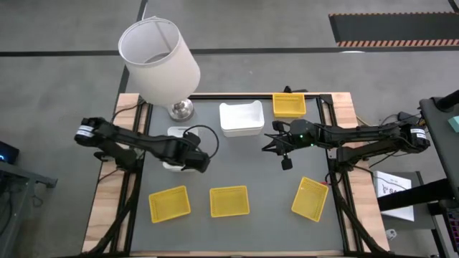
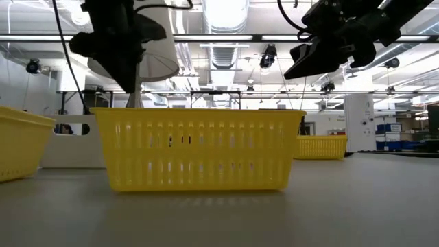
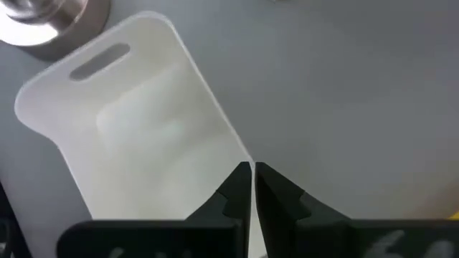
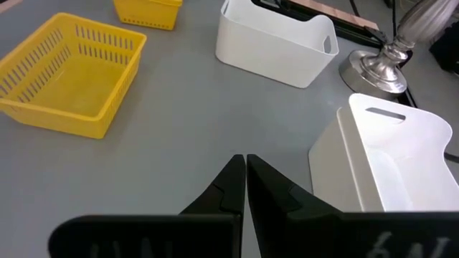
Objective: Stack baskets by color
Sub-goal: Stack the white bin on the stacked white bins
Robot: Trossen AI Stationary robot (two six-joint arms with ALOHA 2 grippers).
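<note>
Two white baskets stand on the grey table: one (image 1: 240, 118) at the far middle, the other (image 1: 178, 132) left of it, by the lamp's base. My left gripper (image 1: 193, 160) hangs shut above this nearer white basket (image 3: 143, 136), its tips over the basket's long side, clear of it. One yellow basket (image 1: 289, 105) sits at the far right. Three more lie in a row along the near edge (image 1: 169, 203), (image 1: 229, 201), (image 1: 310, 198). My right gripper (image 1: 286, 162) hovers shut over bare table at the middle right, with nothing between its fingers (image 4: 245, 161).
A lamp with a large white shade (image 1: 159, 61) on a chrome base (image 1: 181, 109) stands at the far left corner, close to the left arm. Bare grey table (image 1: 237, 161) lies between the far baskets and the near row. Wooden rails (image 1: 107, 208) edge the table.
</note>
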